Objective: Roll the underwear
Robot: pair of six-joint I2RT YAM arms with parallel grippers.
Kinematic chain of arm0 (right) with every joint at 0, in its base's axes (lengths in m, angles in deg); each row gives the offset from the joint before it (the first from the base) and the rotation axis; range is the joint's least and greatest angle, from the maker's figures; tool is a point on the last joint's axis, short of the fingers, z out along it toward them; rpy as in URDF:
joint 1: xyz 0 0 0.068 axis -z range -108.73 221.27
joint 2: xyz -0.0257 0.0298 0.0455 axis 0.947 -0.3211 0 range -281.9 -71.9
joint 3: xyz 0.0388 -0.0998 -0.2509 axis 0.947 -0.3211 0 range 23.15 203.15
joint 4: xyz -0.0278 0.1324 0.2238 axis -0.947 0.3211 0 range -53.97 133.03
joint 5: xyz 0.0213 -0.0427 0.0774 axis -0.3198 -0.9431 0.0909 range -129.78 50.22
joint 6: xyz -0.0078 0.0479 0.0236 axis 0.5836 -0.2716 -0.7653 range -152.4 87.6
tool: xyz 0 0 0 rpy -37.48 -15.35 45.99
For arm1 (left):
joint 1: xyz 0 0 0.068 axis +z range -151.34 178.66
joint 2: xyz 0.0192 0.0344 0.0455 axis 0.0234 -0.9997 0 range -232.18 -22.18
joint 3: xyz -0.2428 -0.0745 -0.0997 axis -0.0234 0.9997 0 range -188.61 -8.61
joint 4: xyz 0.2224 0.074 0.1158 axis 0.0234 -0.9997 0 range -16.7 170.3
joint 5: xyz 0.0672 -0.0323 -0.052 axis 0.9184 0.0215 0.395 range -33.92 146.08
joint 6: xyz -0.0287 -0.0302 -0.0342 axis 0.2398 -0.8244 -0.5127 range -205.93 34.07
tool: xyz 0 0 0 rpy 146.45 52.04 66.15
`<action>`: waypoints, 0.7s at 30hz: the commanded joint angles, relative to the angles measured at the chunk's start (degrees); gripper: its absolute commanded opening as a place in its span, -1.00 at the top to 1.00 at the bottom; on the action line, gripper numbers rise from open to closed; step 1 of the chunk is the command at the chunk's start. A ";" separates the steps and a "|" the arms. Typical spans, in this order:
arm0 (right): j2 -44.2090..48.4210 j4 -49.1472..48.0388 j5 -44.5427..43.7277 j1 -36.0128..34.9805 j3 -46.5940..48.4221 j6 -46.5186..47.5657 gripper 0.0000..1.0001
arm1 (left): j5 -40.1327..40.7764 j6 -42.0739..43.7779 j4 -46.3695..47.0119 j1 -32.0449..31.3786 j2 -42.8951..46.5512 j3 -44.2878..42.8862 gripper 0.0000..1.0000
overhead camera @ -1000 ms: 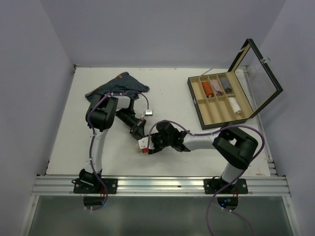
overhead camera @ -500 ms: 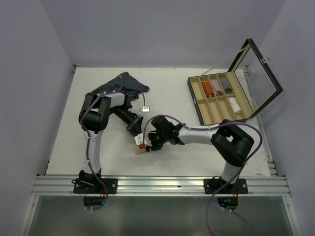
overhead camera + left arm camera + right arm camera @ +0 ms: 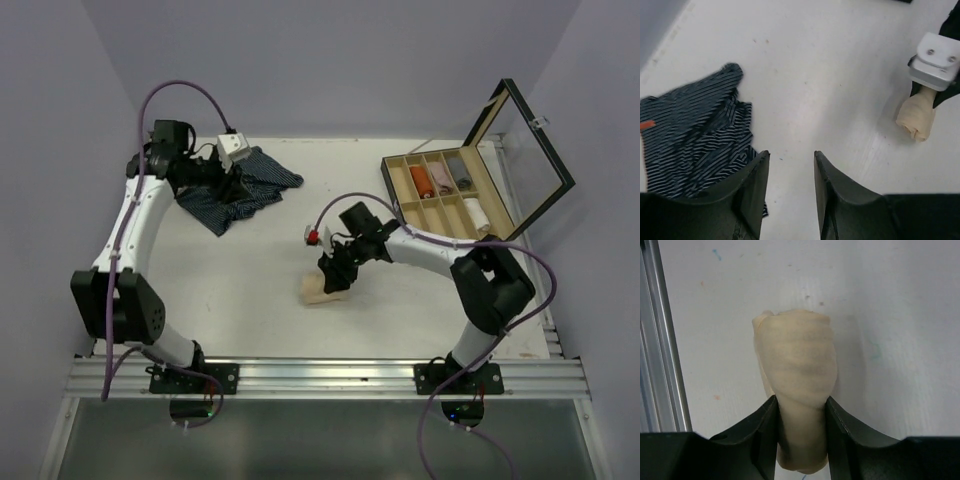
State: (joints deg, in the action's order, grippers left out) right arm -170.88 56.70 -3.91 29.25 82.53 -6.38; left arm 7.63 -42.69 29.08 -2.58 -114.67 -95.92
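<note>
Seen from above, two robot arms are reaching over a white surface. The left arm is stretching toward 11 o'clock, where the navy striped underwear is lying loose and crumpled, an orange tag showing on it. The left gripper is hanging high above this cloth with its fingers apart and nothing between them. In its own wrist view the navy cloth is spreading out at 9 o'clock of the fingers and reaching the left finger's edge; it is not touching the finger.

The beige underwear is being carried just over the middle of the surface, slightly toward 6 o'clock, rolled into a tight bundle. The right gripper is clamping this roll, one finger pressing on each side of its near end, while the thicker far end is sticking out past the fingertips toward 12 o'clock in the wrist view.

At 2 o'clock a compartmented wooden box is standing with its glass lid raised, several small cloth rolls lying in its compartments, well apart from both grippers.
</note>
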 commanded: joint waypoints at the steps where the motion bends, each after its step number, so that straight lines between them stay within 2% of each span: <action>1: 4.23 5.95 6.13 7.46 4.43 -9.84 1.00 | 2.03 -8.16 14.62 -0.26 7.40 3.19 0.10; 3: 6.69 7.36 6.92 12.46 5.31 -11.16 1.00 | 2.74 -11.41 18.85 -0.35 11.09 4.68 0.03; 4: 7.65 8.94 6.66 14.14 6.10 -11.60 1.00 | 4.92 -18.39 26.19 -0.35 12.23 5.65 0.03; 6: 10.81 10.18 5.61 19.92 6.54 -11.61 1.00 | 7.04 -24.32 31.07 -0.35 14.44 7.41 -0.05; 7: 11.87 11.23 5.17 22.13 6.63 -11.52 1.00 | 8.88 -29.22 35.36 -0.35 14.88 7.94 -0.32; 8: 14.05 11.67 4.04 24.33 6.46 -11.26 1.00 | 9.50 -30.49 36.62 -0.35 15.32 8.12 -0.58; 9: 15.12 12.11 3.15 28.79 6.11 -10.99 1.00 | 8.64 -31.02 37.68 -0.35 15.23 7.94 -0.99; 11: 17.41 12.12 0.18 33.65 5.58 -10.90 1.00 | 6.62 -31.29 38.30 -0.35 14.36 7.51 -1.00; 12: 19.50 12.12 -1.15 38.46 5.14 -10.73 1.00 | 5.74 -32.77 38.74 -0.35 13.92 7.42 -1.00; 14: 21.10 12.12 -3.35 43.57 4.79 -9.85 1.00 | 7.13 -35.41 40.84 -0.52 13.21 7.24 -1.00; 15: 22.50 12.03 -7.88 47.08 4.79 -9.24 1.00 | 7.66 -35.94 41.46 -0.70 13.12 7.24 -1.00; 18: 23.83 9.31 -16.15 52.46 4.08 -8.53 1.00 | 11.08 -34.99 43.31 -2.10 13.74 7.94 -1.00; 21: 24.53 4.40 -22.41 54.67 2.59 -6.87 1.00 | 14.08 -34.89 42.87 -4.65 13.30 7.94 -1.00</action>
State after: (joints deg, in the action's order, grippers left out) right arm -148.11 65.22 -17.04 82.97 86.20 -15.30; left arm 18.04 -75.34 67.44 -5.16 -101.53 -88.36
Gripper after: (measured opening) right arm 0.403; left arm 0.997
